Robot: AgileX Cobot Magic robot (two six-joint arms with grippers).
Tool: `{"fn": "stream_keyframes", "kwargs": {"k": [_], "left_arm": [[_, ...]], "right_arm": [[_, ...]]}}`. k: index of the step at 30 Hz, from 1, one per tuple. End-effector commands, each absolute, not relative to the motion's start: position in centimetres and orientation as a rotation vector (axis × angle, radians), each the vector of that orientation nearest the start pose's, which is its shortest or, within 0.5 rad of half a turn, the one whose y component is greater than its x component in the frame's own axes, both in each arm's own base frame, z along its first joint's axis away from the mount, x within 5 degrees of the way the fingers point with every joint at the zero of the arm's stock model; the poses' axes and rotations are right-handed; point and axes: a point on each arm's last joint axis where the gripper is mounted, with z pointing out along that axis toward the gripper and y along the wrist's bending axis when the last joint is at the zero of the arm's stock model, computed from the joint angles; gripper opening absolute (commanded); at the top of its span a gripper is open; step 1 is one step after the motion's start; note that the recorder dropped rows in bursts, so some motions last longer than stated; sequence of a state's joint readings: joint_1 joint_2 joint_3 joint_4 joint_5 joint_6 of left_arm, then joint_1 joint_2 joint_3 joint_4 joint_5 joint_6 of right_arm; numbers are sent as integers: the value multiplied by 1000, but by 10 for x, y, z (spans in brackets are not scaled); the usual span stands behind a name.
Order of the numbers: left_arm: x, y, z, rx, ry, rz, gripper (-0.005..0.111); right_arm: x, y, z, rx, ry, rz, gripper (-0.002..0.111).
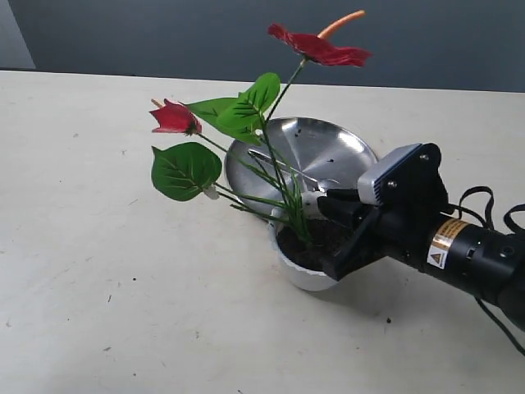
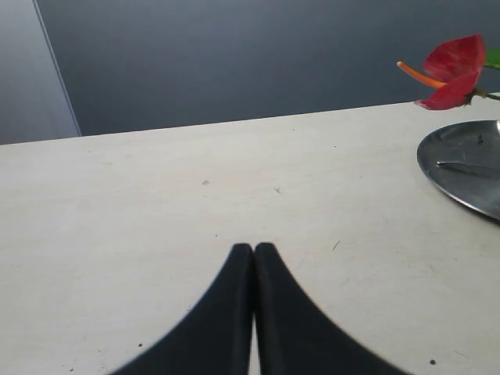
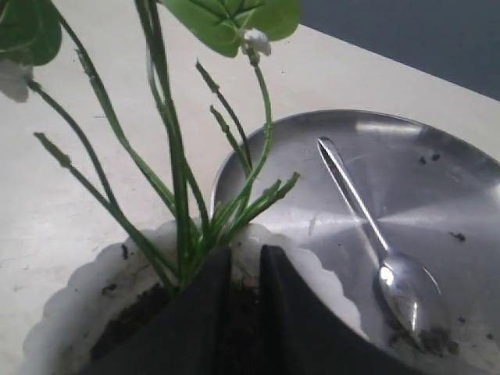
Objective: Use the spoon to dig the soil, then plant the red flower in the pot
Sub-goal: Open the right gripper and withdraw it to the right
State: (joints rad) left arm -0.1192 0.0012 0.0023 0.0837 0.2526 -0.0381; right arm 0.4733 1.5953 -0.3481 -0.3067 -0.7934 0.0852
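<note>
The flower [image 1: 246, 123] is seen standing in the pot [image 1: 302, 271], its stems sunk into the soil [image 1: 316, 238], and the worst outcome from here is judged to be a toppling: if the right pincer [image 1: 328, 234] is drawn away carelessly while the stems are caught against it, the sprig could be dragged out or the light pot tipped, and soil spilled on the counter [image 1: 98, 271]. The top-heavy blooms lean well to one side, so a shallow planting may also let it fall over. The right pincer is held over the pot with only a narrow gap between its fingers; whether a stem is pinched there cannot be told, since the stems rise just beside the tips. The spoon [image 3: 371, 234] lies released in the steel plate [image 1: 336, 148] directly behind the pot. The left pincer [image 2: 254, 248] is closed on nothing, well apart, held up over bare counter.
</note>
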Motion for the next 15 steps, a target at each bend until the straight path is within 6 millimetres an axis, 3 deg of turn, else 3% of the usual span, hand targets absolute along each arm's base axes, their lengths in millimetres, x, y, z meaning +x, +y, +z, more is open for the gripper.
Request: {"fn": "stream_keyframes", "kwargs": {"k": [1, 8, 15], "left_arm": [[55, -5, 192, 126, 1718, -46, 1], [55, -5, 192, 126, 1718, -46, 1], [55, -5, 192, 126, 1718, -46, 1]], "right_arm": [[206, 124, 166, -728, 1844, 392, 15], [184, 99, 209, -563, 1914, 313, 15], [148, 76, 257, -406, 1789, 363, 15]]}}
